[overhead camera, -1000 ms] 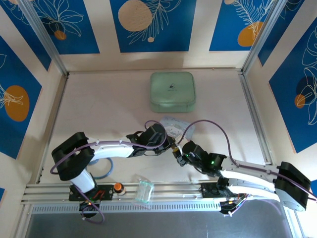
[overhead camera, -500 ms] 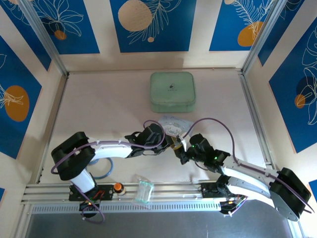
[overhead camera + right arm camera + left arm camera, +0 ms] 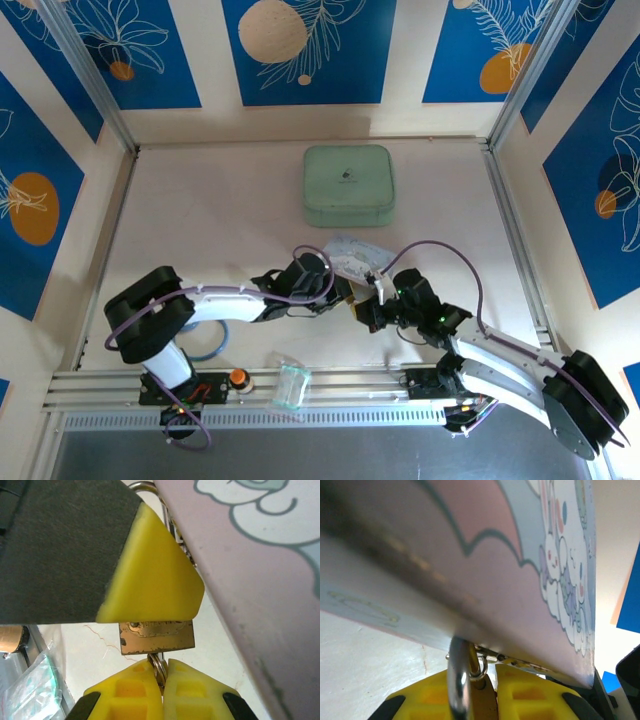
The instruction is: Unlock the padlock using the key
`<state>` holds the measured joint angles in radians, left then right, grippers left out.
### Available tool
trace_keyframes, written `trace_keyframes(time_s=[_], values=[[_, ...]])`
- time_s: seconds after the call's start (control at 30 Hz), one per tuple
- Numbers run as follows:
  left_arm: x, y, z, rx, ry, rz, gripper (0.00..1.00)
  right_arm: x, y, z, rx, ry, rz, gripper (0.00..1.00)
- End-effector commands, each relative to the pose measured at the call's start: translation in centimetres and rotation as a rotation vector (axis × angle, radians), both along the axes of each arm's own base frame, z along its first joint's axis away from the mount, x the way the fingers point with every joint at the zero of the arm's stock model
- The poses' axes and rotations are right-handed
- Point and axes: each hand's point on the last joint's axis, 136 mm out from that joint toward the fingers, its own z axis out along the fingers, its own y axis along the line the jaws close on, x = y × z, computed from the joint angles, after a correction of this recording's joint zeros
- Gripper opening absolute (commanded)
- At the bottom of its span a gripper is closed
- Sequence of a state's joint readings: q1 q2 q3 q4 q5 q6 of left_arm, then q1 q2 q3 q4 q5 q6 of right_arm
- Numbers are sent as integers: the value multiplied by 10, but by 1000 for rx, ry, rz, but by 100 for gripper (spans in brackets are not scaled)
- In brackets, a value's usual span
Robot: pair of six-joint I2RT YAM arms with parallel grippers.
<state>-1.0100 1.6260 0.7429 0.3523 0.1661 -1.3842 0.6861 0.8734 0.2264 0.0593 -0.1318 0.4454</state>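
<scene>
Two grippers nose to nose, and you're right at the turn. Your left gripper (image 3: 487, 692) is clamped on the padlock (image 3: 156, 636), yellow pads either side of the brass body. The silver shackle (image 3: 457, 680) runs up to the edge of the cartoon tin (image 3: 250, 565), where it seems to be hooked. Your right gripper (image 3: 160, 672) has its fingers pressed tight together on a sliver of silver poking out of the padlock's bottom face. That reads as the key (image 3: 159, 666), seated in the lock, though how deep it sits you can't tell.

Now the twist. Roll the right wrist about the key's own line, dead straight with the body. Don't pull sideways, because a key this thin would likely bend or slip out of the pinch. Hold the left clamp firm so the brass doesn't spin along with it. Mind the tin too: its wall is close beside both sets of fingers.

As for position, the padlock hangs just off your right fingertips, with the key bridging the small gap between them. The left pad (image 3: 150, 575) covers its upper half.
</scene>
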Motion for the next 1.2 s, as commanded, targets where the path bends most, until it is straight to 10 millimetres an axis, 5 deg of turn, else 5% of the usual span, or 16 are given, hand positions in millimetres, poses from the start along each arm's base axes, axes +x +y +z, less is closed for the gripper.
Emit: trace_keyframes(time_s=[0.0, 0.47, 0.83, 1.17], values=[[-4, 12, -31, 95, 11, -7, 25, 3, 10, 16, 75, -17, -6, 0], [-9, 30, -51, 186, 10, 21, 27, 8, 1, -10, 20, 103, -125, 0], [-24, 19, -68, 181, 55, 21, 24, 7, 18, -28, -39, 124, -172, 0], [-28, 54, -86, 370, 33, 51, 17, 7, 23, -32, -15, 165, -187, 0]])
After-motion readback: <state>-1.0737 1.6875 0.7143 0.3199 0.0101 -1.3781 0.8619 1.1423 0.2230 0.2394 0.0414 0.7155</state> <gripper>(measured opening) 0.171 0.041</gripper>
